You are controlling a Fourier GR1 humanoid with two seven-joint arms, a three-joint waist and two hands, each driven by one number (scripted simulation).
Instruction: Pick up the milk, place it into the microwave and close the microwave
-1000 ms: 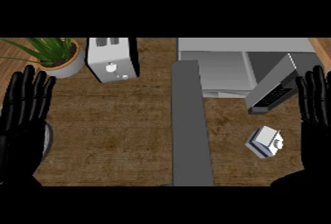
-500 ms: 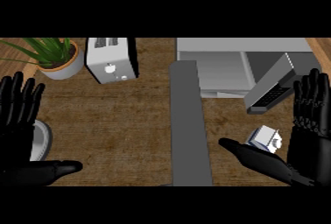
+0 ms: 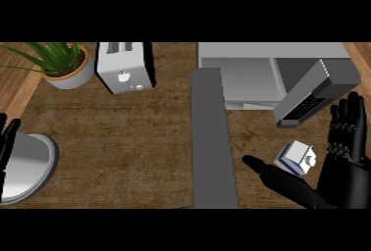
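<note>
Milk (image 3: 296, 158) lower right: likely a light, stiff, slick carton. Right robot hand (image 3: 346, 169) spread apart, flanking it; pinch flat sides.

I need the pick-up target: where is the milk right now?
In the head view the milk carton sits at lower right, between the right hand's thumb and fingers, just below the open microwave door.

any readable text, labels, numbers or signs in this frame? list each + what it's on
No text here can be read.
Grey microwave, dark keypad on its open door: pale marks, too small to read.
Small blue and white milk carton: coloured panels, no legible print.
Silver toaster: pale round knobs on its face, no lettering visible.
</note>
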